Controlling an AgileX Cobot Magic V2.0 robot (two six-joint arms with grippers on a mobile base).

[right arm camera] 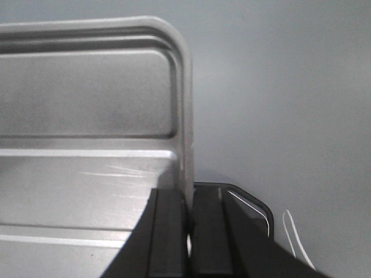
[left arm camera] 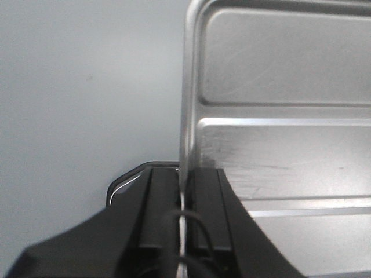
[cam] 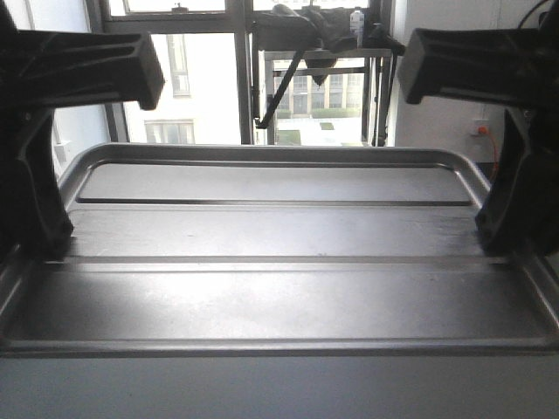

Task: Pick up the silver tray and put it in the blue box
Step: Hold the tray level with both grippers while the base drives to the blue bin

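Two black robot arms hold the silver tray [cam: 279,288] by its short ends, with a bright window [cam: 201,78] behind it in the front view. The left gripper [cam: 44,249] bites the tray's left rim and the right gripper [cam: 502,240] the right rim. Each sits just beside the nearer of the two long ridges that cross the tray's floor. The tray fills almost the full width of the view, floor up. Its far rim and rounded corners are outlined against the glass, where a dark metal rack [cam: 323,61] carries a white bottle [cam: 356,22]. An orange cable [cam: 496,144] hangs from a socket on the wall at right.

From the left wrist, the left gripper [left arm camera: 184,174] is seen clenched on the thin upright rim of the silver tray [left arm camera: 278,145]. Its fingers [left arm camera: 165,208] press on the rim, one outside and one inside, with no gap showing. The right wrist gives the mirror picture — the right gripper [right arm camera: 188,197] grasps the opposite rim of the silver tray [right arm camera: 87,116], with its fingers [right arm camera: 168,231] tight on the metal near a rounded corner.

Beyond the tray's edge, both wrist views show the plain grey table [left arm camera: 87,87], with a thin white loop on it in the right one. Whether the tray touches the table or hangs above it cannot be told.
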